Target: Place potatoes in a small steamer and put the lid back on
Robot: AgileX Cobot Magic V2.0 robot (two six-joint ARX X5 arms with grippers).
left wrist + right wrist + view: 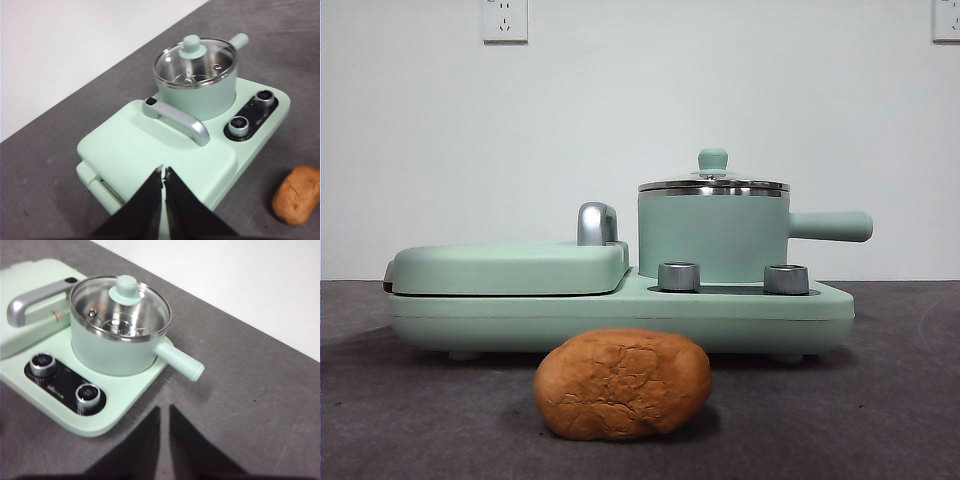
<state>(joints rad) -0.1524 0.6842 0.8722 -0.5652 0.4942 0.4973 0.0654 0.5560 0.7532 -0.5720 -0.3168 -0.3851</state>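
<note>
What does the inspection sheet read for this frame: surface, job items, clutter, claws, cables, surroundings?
Surface: dark grey felt-like table, bare around the appliance.
Potato: on the table in front of the cooker base, untouched.
Small steamer: seated on the base, handle pointing sideways.
Lid: on the steamer, knob up; steel insert visible through the glass.
Clutter: griddle cover with chrome handle; two dials.
Claws: left claw short of the griddle, jaws together; right claw beside the steamer, jaws nearly together; neither holds anything.
Cables: nothing seen.
Surroundings: white wall, two sockets.
</note>
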